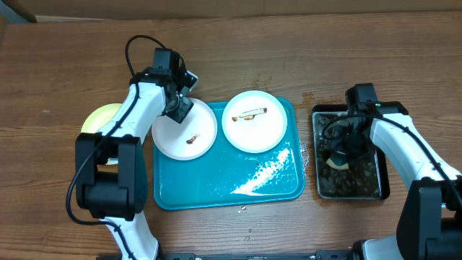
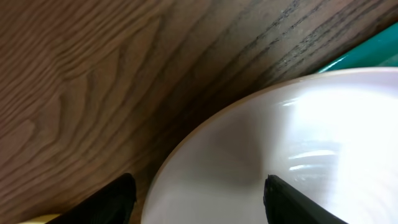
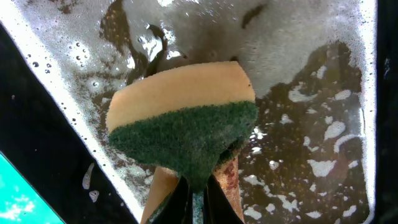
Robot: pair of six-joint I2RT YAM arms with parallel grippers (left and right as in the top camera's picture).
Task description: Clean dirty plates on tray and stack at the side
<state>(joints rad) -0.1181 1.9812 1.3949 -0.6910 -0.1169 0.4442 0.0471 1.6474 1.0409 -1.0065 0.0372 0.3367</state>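
The turquoise tray (image 1: 209, 180) holds two white plates. The left plate (image 1: 189, 133) has a small brown smear and overhangs the tray's left edge. The right plate (image 1: 253, 124) has a longer smear. A plate with a pale yellow-green rim (image 1: 97, 117) lies on the table to the left, partly hidden by my left arm. My left gripper (image 1: 177, 107) is open at the left plate's far-left rim. In the left wrist view its fingers (image 2: 199, 186) straddle that rim (image 2: 261, 143). My right gripper (image 3: 200, 196) is shut on a yellow-and-green sponge (image 3: 180, 112) over the murky water.
A black tray of brown, foamy water (image 1: 315, 144) stands right of the turquoise tray; my right gripper (image 1: 339, 150) is inside it. A wet sheen covers the turquoise tray's front right. A turquoise corner shows in the left wrist view (image 2: 373, 50). Bare wood surrounds everything.
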